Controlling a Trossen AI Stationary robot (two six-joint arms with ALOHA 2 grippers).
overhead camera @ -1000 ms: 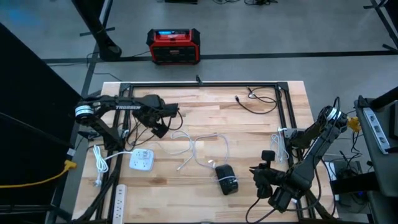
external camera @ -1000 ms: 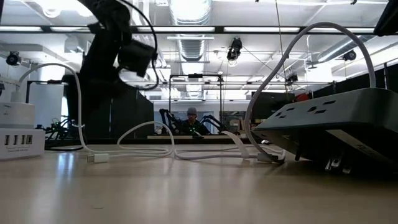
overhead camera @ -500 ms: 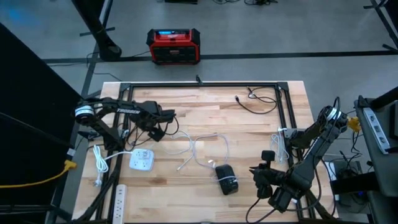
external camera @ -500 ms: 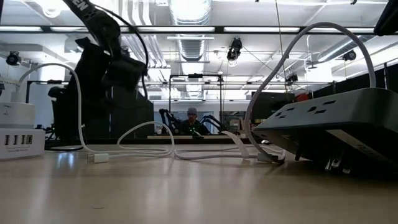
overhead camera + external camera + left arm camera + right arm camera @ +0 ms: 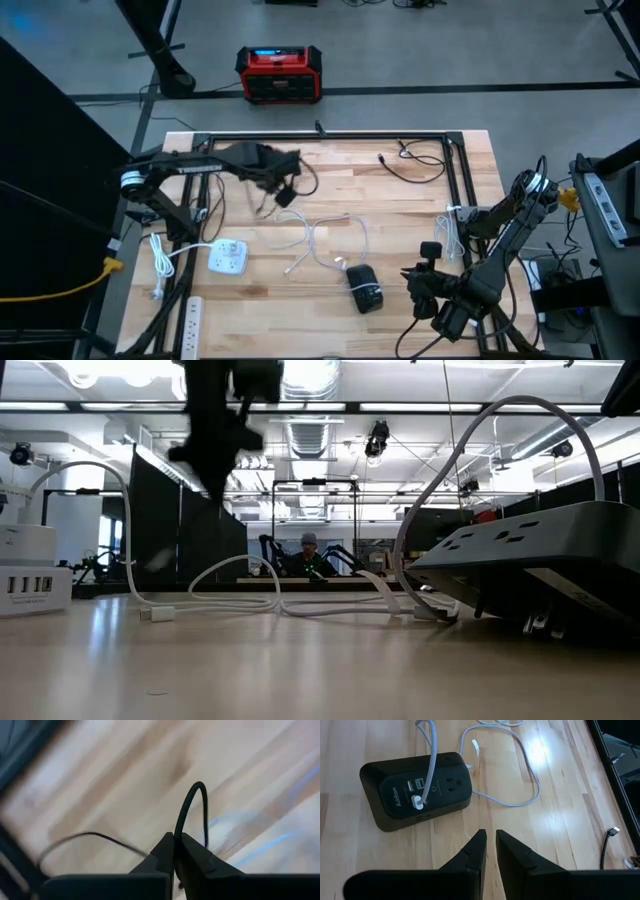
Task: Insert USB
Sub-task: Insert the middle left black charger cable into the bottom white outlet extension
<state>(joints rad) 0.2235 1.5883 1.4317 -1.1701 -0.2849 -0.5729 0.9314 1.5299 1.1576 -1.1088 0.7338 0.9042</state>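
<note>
From above, the left end effector (image 5: pixel 283 190) hangs over the far left part of the pale wooden slatted table (image 5: pixel 400 210), its fingers pinched shut on a thin black USB cable (image 5: pixel 268 203) that droops below it. The black wedge-shaped power hub (image 5: pixel 365 289) lies near the front middle, well apart from it, with a white cable (image 5: pixel 330 240) looped between. A white multi-port charger (image 5: pixel 228 258) sits at the left front. The right end effector (image 5: pixel 425 285) waits well above the table at the right front, just beside the hub.

At table height, the left arm (image 5: pixel 215 420) shows as a blurred dark shape high up; the black hub (image 5: pixel 540 575) fills the right foreground.

The left wrist camera shows the two dark fingers (image 5: pixel 162 852) closed tight on the black cable (image 5: pixel 192 805), which arches out beyond them.

The right wrist camera sees its own fingers (image 5: pixel 475 852) nearly together, holding nothing, and the hub (image 5: pixel 415 790) with a grey braided plug (image 5: pixel 417 801) seated in its face.

To do this well, I judge the left arm should carry slowly so the plug does not swing, and the connector should be squared to a free port before pushing.
</note>
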